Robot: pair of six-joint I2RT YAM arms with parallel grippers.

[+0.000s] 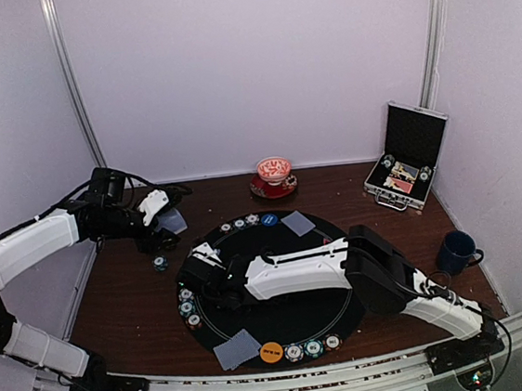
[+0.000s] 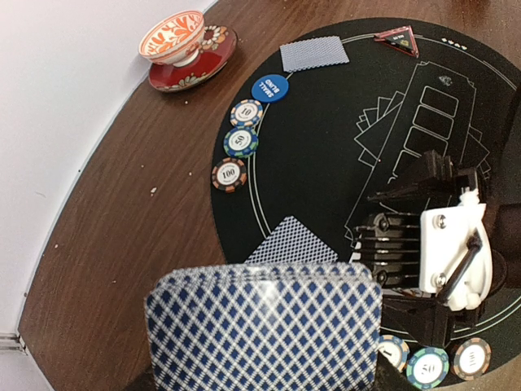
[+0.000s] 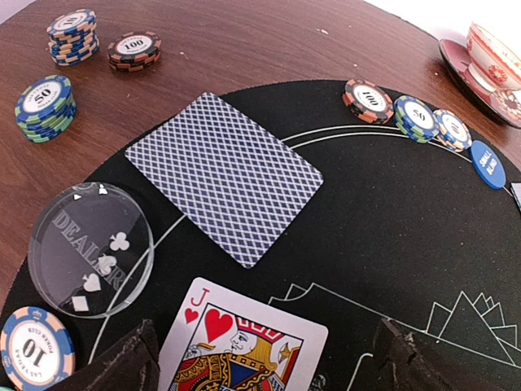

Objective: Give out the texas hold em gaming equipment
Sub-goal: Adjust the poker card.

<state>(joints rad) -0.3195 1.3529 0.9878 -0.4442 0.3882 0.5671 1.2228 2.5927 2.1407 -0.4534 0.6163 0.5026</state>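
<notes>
The right arm (image 1: 297, 271) goes from its base at the near right corner up to an elbow over the right side of the round black mat (image 1: 282, 310). From there it stretches left across the mat, low and almost level.

At the near edge of the mat lie a face-down card (image 1: 237, 349), an orange disc (image 1: 271, 351) and three striped chips (image 1: 313, 347).

The jaws of the right arm stand wide apart, released. A face-up jack of hearts (image 3: 244, 342) lies flat on the mat between them. Close by, toward the left rim, lie a clear dealer disc (image 3: 89, 248) and a second card (image 3: 224, 175), its blue diamond-pattern back up.

The left arm (image 1: 33, 243) rises along the left side of the worktop (image 1: 124, 313) and turns right, ending beside the far left rim of the mat. Its jaws are clenched on a pack of cards (image 2: 264, 326) with the patterned side showing.

At the far edge lie three more chips (image 2: 238, 140), a blue disc (image 2: 270, 87) and a third card (image 2: 313, 54).
</notes>
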